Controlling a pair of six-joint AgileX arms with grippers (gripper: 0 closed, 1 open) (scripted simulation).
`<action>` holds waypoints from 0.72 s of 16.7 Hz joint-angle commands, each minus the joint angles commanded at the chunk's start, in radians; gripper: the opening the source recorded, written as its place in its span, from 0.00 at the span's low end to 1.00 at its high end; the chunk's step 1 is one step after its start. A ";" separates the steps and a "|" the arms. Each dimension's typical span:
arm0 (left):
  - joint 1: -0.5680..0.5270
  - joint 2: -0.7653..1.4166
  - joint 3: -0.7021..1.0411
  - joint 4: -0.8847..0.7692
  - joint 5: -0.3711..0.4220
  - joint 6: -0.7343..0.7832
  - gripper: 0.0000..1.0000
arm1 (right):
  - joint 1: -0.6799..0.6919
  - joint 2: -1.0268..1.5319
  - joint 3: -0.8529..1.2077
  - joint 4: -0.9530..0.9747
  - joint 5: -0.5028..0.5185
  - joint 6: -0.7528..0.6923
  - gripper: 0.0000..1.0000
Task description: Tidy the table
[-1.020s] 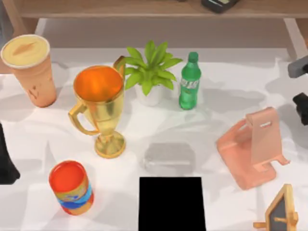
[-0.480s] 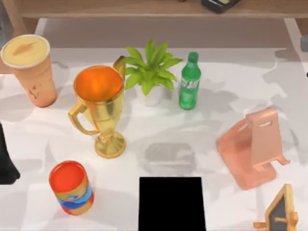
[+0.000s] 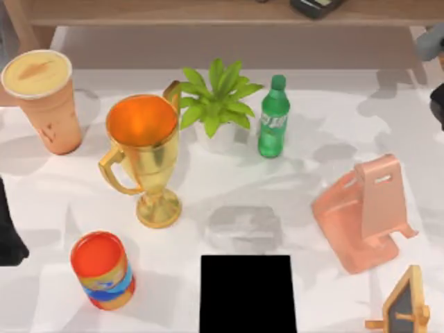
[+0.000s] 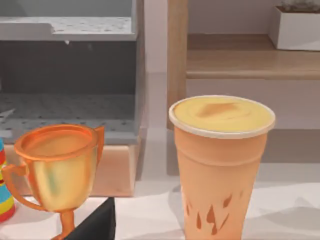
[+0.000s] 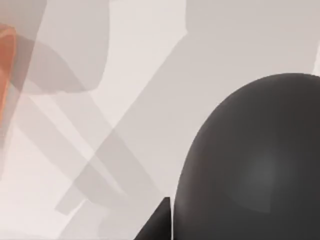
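Observation:
The white table carries several items. An orange cup with a yellow top stands at the far left, and it also rises close in the left wrist view as the cup. A gold trophy stands beside a potted plant and a green bottle. A pink phone stand sits at the right. My left gripper is a dark shape at the table's left edge. My right gripper is at the far right edge.
A red and blue can stands front left, a black rectangle lies front centre, and a small chalkboard easel is front right. A wooden shelf board with a dark item runs along the back. A dark rounded shape looms in the right wrist view.
My right arm has moved along the right edge toward the back of the table, and its shadows on the tabletop have shifted. The left arm and all items have stayed put.

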 joint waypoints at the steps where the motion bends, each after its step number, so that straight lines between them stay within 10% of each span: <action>1: 0.000 0.000 0.000 0.000 0.000 0.000 1.00 | 0.030 -0.019 0.011 0.002 0.006 -0.039 0.00; 12: 0.000 0.000 0.000 0.000 0.000 0.000 1.00 | 0.535 -0.126 -0.034 0.088 0.019 -0.794 0.00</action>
